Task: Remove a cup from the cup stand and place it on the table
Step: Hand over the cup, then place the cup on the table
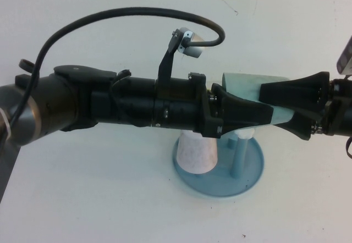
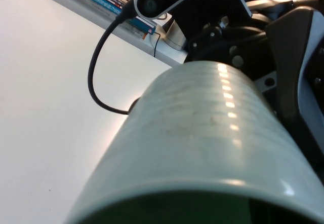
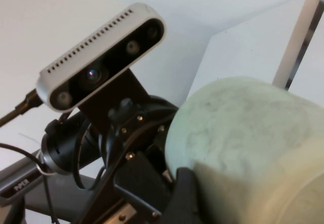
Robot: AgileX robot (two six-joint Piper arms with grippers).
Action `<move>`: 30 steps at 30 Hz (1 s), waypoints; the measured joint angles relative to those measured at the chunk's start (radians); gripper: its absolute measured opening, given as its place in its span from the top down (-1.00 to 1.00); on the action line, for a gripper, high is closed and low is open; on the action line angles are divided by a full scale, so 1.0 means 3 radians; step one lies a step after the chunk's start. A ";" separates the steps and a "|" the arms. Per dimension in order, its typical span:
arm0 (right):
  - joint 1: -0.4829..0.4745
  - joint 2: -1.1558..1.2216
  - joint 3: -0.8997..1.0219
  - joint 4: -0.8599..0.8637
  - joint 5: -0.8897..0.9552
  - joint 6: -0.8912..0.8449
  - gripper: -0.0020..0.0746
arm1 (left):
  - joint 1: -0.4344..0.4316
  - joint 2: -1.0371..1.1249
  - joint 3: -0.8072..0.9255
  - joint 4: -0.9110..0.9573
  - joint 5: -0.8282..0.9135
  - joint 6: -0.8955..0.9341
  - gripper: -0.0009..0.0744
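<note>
Flanking the cup (image 1: 245, 83), left gripper (image 1: 258, 116), right gripper (image 1: 275, 108) above pinkish cup (image 1: 197, 154)

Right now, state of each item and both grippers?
cup: mint green, lying sideways above the stand, held between both grippers.
left gripper: shut on the cup's rim.
right gripper: jaws wide around the cup's body.
pinkish-white cup: inverted on the cup stand.
table: bears the stand.

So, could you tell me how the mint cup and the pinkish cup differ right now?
The mint cup lies on its side in the air, between the left gripper and the right gripper; the pinkish cup stands mouth-down on the stand. The mint one is green, the other pinkish-white. Both are tapered tumblers.
</note>
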 joint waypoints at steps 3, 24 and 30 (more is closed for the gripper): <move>0.0000 0.0000 0.0000 -0.0021 -0.0055 -0.0009 -0.77 | 0.0000 0.0000 -0.0006 0.0018 -0.0039 0.0025 0.92; -0.0582 -0.0388 0.0000 -0.0271 -0.0202 -0.0262 -0.86 | 0.0127 -0.0309 -0.0007 0.1665 -0.0314 -0.0693 0.93; -0.0590 -0.0432 0.0000 -0.0481 -0.0196 -0.0317 -0.86 | 0.0004 -0.0913 -0.0078 0.3803 -0.0554 -0.2451 0.93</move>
